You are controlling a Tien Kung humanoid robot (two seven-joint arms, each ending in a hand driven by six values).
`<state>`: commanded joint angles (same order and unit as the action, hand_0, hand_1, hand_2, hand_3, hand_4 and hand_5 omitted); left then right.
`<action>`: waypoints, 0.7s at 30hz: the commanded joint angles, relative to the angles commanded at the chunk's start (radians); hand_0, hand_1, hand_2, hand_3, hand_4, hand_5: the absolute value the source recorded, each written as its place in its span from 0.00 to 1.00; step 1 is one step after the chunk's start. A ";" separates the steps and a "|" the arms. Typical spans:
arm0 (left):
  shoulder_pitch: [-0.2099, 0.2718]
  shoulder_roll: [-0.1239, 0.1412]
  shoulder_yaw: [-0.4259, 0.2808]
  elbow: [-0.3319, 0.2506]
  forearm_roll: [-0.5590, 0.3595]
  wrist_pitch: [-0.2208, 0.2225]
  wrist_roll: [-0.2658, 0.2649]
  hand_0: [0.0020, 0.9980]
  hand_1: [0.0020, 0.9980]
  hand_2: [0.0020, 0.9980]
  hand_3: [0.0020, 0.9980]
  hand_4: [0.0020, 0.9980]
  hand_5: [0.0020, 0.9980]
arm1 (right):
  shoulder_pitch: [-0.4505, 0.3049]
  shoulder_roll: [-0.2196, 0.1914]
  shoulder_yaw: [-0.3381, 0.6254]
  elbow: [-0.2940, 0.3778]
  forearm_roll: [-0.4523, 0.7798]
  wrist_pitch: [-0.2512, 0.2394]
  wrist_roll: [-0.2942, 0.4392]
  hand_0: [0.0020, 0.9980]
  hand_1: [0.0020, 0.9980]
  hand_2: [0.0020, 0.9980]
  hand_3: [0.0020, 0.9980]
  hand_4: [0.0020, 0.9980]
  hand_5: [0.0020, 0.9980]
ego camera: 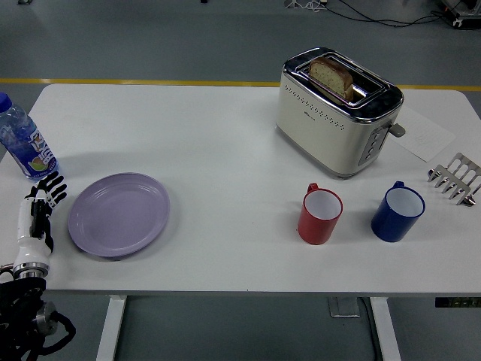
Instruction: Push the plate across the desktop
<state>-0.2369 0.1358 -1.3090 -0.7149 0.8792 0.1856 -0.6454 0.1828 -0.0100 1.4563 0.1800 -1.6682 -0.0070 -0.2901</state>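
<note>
Head view shows the lilac plate [119, 214] lying flat on the white table [225, 150], toward its left side and close to the near edge. Judging by where it sits, the push has not begun: the plate is untouched and the whole stretch of desktop to its right lies open before it. The left hand [39, 214] reaches in from the lower left corner and hovers just beside the plate's left rim, apart from it, with a thin strip of table showing between them. Its fingers [51, 188] are spread and relaxed, pointing away toward the far edge, and they hold nothing. A water bottle [21, 141] with a blue cap stands just beyond the hand, near the table's left edge. The right arm is nowhere in sight. Well apart to the right stand a red mug [319, 215] and a blue mug [397, 213], with a cream toaster [336, 111] holding a slice of bread behind them and a metal rack [455, 179] at the far right. What remains is everything: meeting the rim and sliding the plate across.
</note>
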 joint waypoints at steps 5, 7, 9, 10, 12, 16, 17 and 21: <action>-0.006 -0.011 0.018 0.004 -0.007 0.009 0.000 0.77 0.79 0.81 0.76 0.37 1.00 | -0.003 0.001 0.003 0.000 -0.006 0.001 -0.001 0.64 0.61 0.65 0.58 0.37 0.16; -0.007 -0.017 0.029 0.005 -0.002 0.020 0.000 0.77 0.79 0.81 0.76 0.37 1.00 | -0.004 0.001 0.001 0.000 -0.006 0.002 -0.001 0.64 0.61 0.65 0.58 0.37 0.16; -0.008 -0.020 0.038 0.001 0.001 0.028 0.000 0.77 0.79 0.81 0.76 0.37 1.00 | -0.005 0.002 0.000 0.000 -0.005 0.002 -0.001 0.64 0.61 0.65 0.58 0.37 0.16; -0.010 -0.021 0.042 -0.002 0.002 0.031 0.000 0.77 0.79 0.81 0.75 0.36 1.00 | -0.005 0.002 0.000 0.000 -0.006 0.003 -0.001 0.64 0.61 0.65 0.58 0.37 0.16; -0.013 -0.022 0.046 -0.006 0.001 0.034 0.000 0.77 0.79 0.81 0.75 0.36 1.00 | -0.006 0.002 -0.001 0.000 -0.006 0.003 -0.001 0.64 0.61 0.65 0.58 0.37 0.16; -0.021 -0.024 0.052 -0.013 -0.002 0.037 0.000 0.77 0.79 0.81 0.75 0.35 1.00 | -0.005 0.004 -0.006 0.000 -0.003 0.005 -0.001 0.64 0.61 0.65 0.58 0.36 0.16; -0.023 -0.026 0.054 -0.016 -0.004 0.038 0.000 0.77 0.79 0.81 0.75 0.35 1.00 | -0.004 0.004 -0.007 0.000 -0.004 0.006 0.000 0.64 0.61 0.65 0.58 0.36 0.16; -0.037 -0.035 0.065 -0.014 -0.010 0.041 0.000 0.77 0.79 0.81 0.75 0.35 1.00 | -0.002 0.005 -0.009 0.000 -0.004 0.006 0.000 0.64 0.61 0.65 0.58 0.36 0.16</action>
<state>-0.2741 0.1011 -1.2435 -0.7294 0.8695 0.2266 -0.6454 0.1813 -0.0052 1.4472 0.1800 -1.6724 -0.0010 -0.2901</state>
